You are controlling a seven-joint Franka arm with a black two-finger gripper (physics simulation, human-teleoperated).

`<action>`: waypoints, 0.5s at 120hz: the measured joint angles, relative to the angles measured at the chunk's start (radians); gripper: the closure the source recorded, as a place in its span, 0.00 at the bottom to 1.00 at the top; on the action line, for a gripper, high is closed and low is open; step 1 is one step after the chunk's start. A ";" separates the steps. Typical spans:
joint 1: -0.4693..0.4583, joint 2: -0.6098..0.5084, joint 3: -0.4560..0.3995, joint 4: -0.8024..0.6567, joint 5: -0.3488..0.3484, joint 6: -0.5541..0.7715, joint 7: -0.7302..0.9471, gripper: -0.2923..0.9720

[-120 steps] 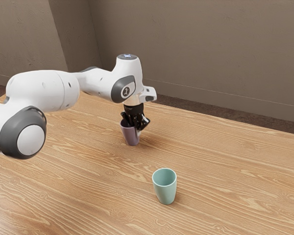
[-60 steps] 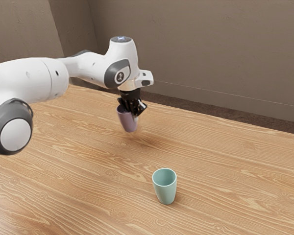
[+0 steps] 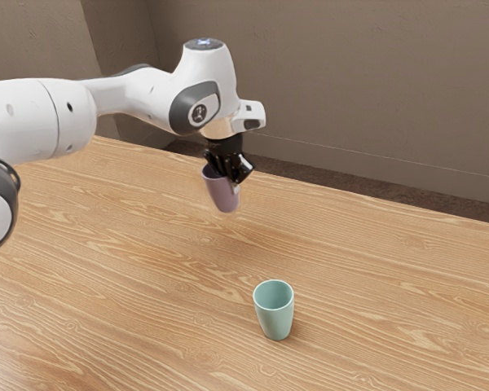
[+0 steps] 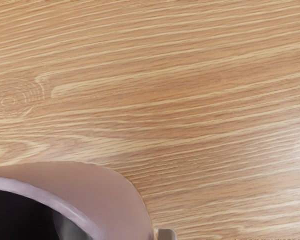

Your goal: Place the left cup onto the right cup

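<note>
- Pinching the lilac cup (image 3: 222, 193) at its rim, my gripper (image 3: 228, 169) has its fingers narrow, closed on the cup's wall from two sides. The cup hangs in the air above the table (image 3: 391, 269), a little tilted.
- The teal cup (image 3: 274, 309) stands upright on the table, mouth open, well apart from the held cup. It is nearer the camera and toward the exterior view's right.
- My hold is on one thin wall only. I judge that a quick swing could let the smooth cup pivot between my fingers or slip out.
- If the lilac cup arrives tilted, its base may catch the teal rim and tip that light cup over.
- If I let go off centre, the lilac cup could slide off the rim and drop beside its target.
- Both cups look like smooth, matte plastic tumblers with no handles, tapering to a narrower base.
- In the wrist view the lilac cup (image 4: 90, 195) shows a rounded lip and a dark inside.
- The table (image 4: 190, 100) is flat wood with pale streaked grain and a ringed knot. Its slight sheen suggests a cup would slide easily on it.
</note>
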State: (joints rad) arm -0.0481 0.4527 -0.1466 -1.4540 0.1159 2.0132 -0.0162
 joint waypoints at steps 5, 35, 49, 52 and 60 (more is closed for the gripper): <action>0.000 -0.006 -0.015 -0.001 0.009 -0.002 -0.011 0.85; -0.001 -0.071 -0.090 -0.077 0.056 -0.017 -0.099 0.85; -0.001 -0.104 -0.116 -0.121 0.066 -0.019 -0.148 0.85; -0.001 -0.111 -0.123 -0.132 0.068 -0.020 -0.160 0.85; -0.001 -0.128 -0.136 -0.160 0.070 -0.021 -0.191 0.85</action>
State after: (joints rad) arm -0.0487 0.3244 -0.2824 -1.6139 0.1860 1.9925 -0.2068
